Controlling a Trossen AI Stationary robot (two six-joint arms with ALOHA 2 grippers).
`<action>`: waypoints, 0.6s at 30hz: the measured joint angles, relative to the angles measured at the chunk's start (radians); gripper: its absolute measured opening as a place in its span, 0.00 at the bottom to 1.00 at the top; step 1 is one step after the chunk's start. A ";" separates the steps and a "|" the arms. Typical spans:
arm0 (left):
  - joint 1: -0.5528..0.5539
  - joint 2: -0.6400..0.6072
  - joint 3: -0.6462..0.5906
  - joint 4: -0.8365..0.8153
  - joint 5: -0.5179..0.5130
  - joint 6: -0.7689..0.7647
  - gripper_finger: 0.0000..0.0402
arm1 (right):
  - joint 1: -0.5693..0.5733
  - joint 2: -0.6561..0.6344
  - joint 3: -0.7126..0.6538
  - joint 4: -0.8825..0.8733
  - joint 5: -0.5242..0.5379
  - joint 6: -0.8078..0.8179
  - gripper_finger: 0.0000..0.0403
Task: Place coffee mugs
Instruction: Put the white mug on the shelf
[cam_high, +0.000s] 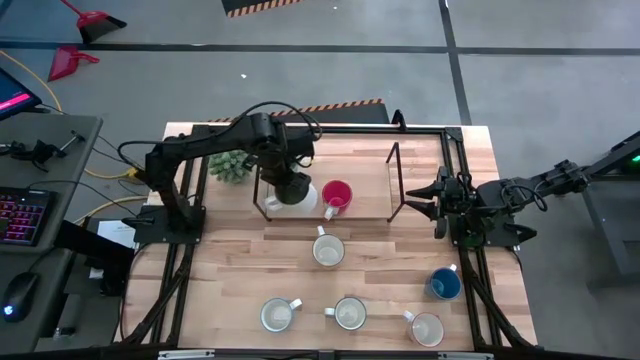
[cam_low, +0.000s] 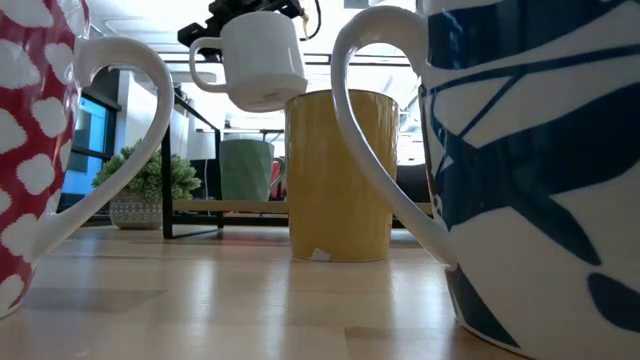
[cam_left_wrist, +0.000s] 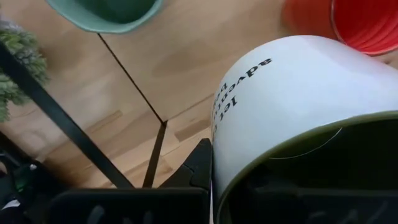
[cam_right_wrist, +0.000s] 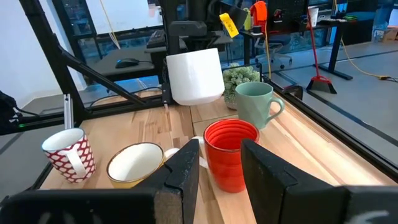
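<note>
My left gripper (cam_high: 292, 188) is shut on a white mug (cam_low: 262, 60) with an olive-green inside and holds it in the air over the wooden board. A red mug (cam_high: 337, 195) stands right beside it, and a teal-green mug (cam_right_wrist: 258, 102) stands behind that, near the plant. On the near table stand a cream mug (cam_high: 328, 250), a blue mug (cam_high: 445, 284) and three pale mugs (cam_high: 350, 313). My right gripper (cam_right_wrist: 217, 168) waits open near the table's right edge, pointing at the red mug (cam_right_wrist: 231, 152). My left gripper holds the white mug by its rim (cam_left_wrist: 280, 149), coming from above and pointing down. One finger (cam_left_wrist: 200, 167) lies on the outside of the wall; the other is lost in the dark inside. The mug hangs lifted clear, nearly upright, with its handle (cam_low: 205, 60) sticking out sideways.
A spiky potted plant (cam_high: 230, 165) stands at the far left of the board. A thin black wire frame (cam_high: 395, 180) rises around the board, with uprights near the white mug and the right gripper. A mug stands between the board and the near row of mugs.
</note>
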 joint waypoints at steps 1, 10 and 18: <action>0.000 0.000 0.000 -0.001 -0.011 -0.013 0.02 | 0.000 0.000 0.000 0.000 0.000 0.000 0.26; -0.022 0.000 -0.005 0.001 -0.058 -0.121 0.02 | 0.000 0.000 0.000 -0.005 -0.037 -0.007 0.26; -0.082 0.005 -0.006 0.001 -0.100 -0.246 0.02 | 0.000 0.000 0.000 -0.012 -0.078 -0.007 0.26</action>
